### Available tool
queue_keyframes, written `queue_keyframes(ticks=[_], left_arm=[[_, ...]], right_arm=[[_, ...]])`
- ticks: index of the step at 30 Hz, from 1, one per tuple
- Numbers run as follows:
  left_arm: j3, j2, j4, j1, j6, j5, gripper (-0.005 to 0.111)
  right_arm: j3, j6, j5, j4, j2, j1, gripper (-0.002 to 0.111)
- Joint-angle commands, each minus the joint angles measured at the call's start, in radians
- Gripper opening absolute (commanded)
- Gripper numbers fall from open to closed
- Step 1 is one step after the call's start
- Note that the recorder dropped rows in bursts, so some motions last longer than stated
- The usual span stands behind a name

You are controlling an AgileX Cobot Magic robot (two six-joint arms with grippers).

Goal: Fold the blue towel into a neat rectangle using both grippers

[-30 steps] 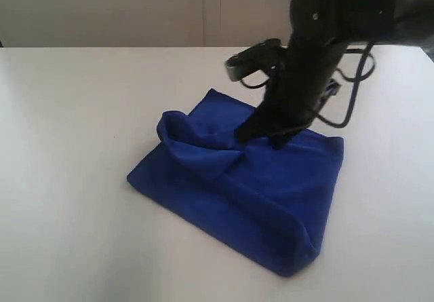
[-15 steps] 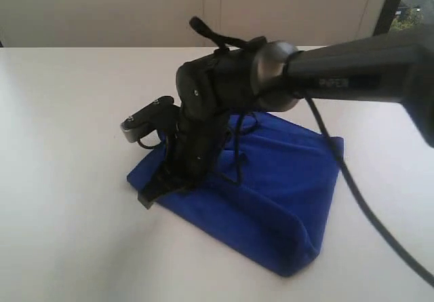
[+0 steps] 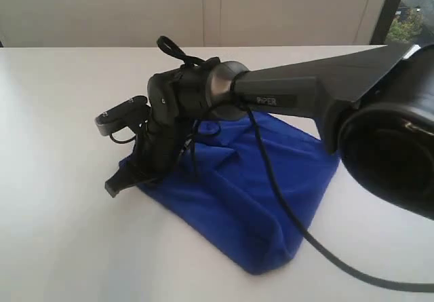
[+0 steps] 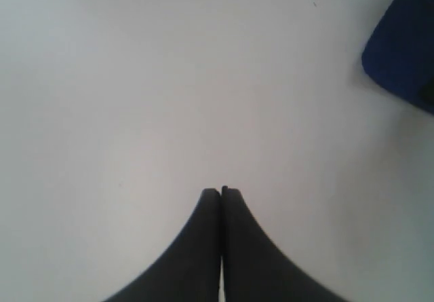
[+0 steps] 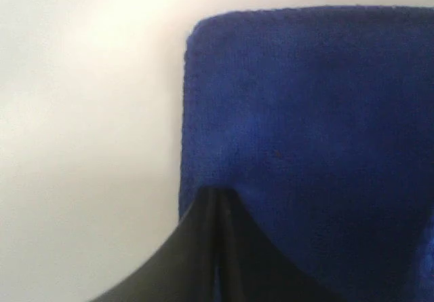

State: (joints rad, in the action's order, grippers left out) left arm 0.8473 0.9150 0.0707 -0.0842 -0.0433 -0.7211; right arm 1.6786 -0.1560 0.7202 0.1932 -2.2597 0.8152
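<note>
The blue towel (image 3: 271, 193) lies folded on the white table (image 3: 61, 112), its fold bulging at the near corner. No white label shows. My right arm reaches across it, and the right gripper (image 3: 112, 186) sits low at the towel's left edge. In the right wrist view the right gripper (image 5: 217, 192) is shut, with the towel's (image 5: 312, 112) edge lying loose at the tips. Elsewhere, my left gripper (image 4: 222, 191) is shut on nothing above bare table, and a corner of the towel (image 4: 403, 51) shows off to one side. The exterior view does not show the left gripper.
A black cable (image 3: 291, 227) from the right arm hangs across the towel. A pale wall (image 3: 203, 10) runs behind the table's far edge. White tabletop surrounds the towel on all sides.
My right gripper swept from the towel's middle to its left edge, pushing the towel along with it. The towel has slid slightly left.
</note>
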Motion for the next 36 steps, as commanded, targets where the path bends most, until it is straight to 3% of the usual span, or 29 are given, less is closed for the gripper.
queue_keyframes(ticks=[1, 10, 19, 26, 36], left_arm=[[-0.003, -0.008, -0.004, 0.002, -0.006, -0.005, 0.000], [-0.003, -0.008, -0.004, 0.002, -0.006, -0.005, 0.000], [-0.003, -0.008, -0.004, 0.002, -0.006, -0.005, 0.000], [-0.003, -0.008, -0.004, 0.002, -0.006, -0.005, 0.000], [-0.003, -0.008, -0.004, 0.002, -0.006, -0.005, 0.000]], right_arm=[[0.077, 0.046, -0.057, 0.000, -0.110, 0.001, 0.000], [0.273, 0.214, -0.188, 0.002, -0.234, -0.040, 0.000], [0.338, 0.133, 0.022, -0.025, -0.044, -0.060, 0.000], [0.310, 0.087, 0.178, -0.061, 0.021, -0.218, 0.000], [0.251, 0.054, 0.058, -0.051, -0.026, -0.371, 0.000]])
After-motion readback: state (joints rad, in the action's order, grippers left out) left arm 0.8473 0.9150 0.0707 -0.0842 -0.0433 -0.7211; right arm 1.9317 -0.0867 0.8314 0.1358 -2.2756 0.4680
